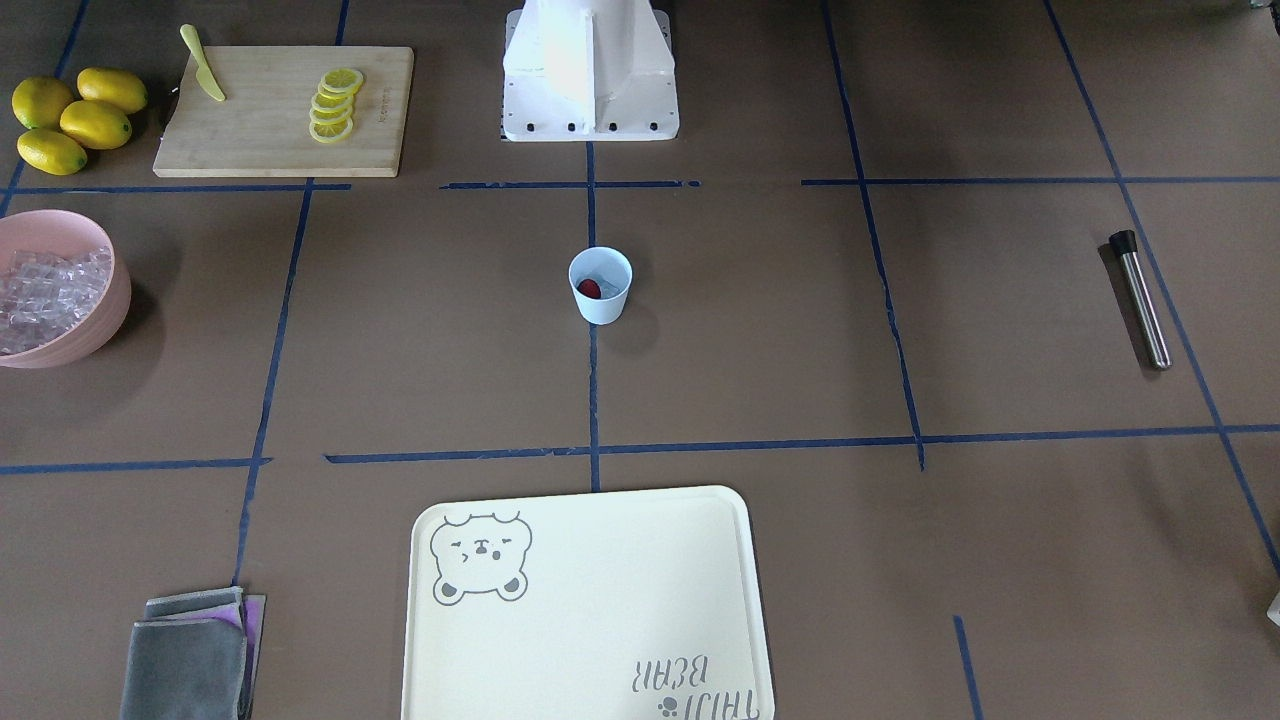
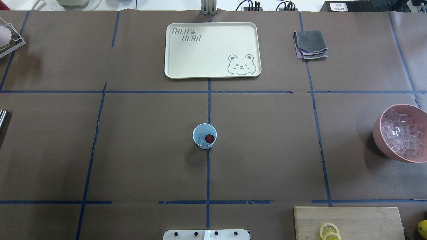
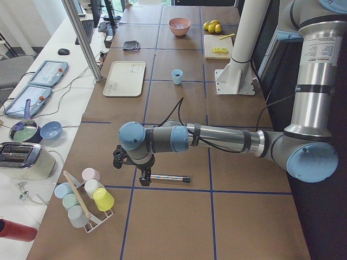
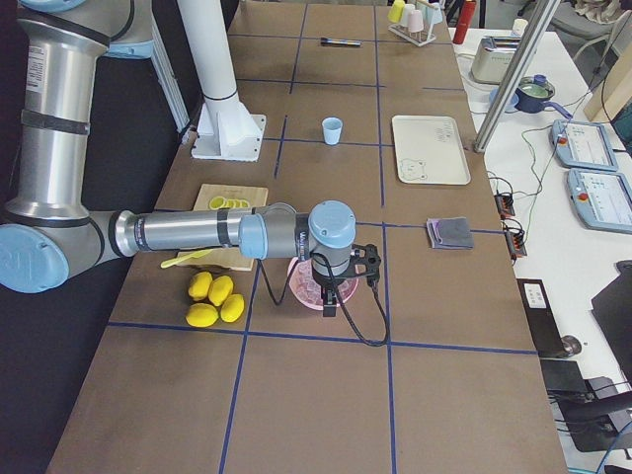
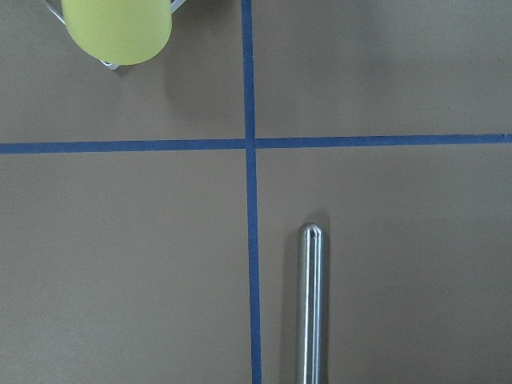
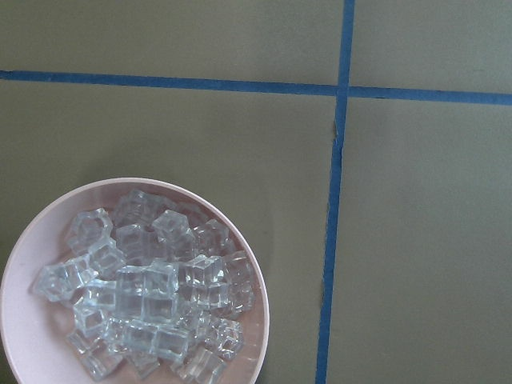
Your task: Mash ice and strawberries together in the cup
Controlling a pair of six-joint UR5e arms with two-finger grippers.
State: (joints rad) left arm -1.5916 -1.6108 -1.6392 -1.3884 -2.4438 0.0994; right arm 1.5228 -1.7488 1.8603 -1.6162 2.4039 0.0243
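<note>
The pale blue cup (image 2: 204, 136) stands upright at the table's centre, also visible as the cup (image 1: 600, 285). Inside it lie a dark red strawberry (image 2: 209, 138) and a few clear ice cubes (image 2: 201, 139). More ice (image 6: 148, 292) fills a pink bowl (image 2: 378, 133). A steel muddler (image 5: 310, 304) with a black end lies flat on the table. My left gripper (image 3: 144, 176) hangs over the muddler's end; it is open. My right gripper (image 4: 329, 299) hovers over the pink bowl; it is open too.
A cream tray (image 2: 213, 71) lies on the far side of the cup. A cutting board (image 1: 250, 150) holds lemon slices and a yellow knife, with lemons (image 1: 70, 120) beside it. A grey cloth (image 2: 311, 44) is folded nearby. A rack of cups (image 3: 87, 197) stands near the muddler.
</note>
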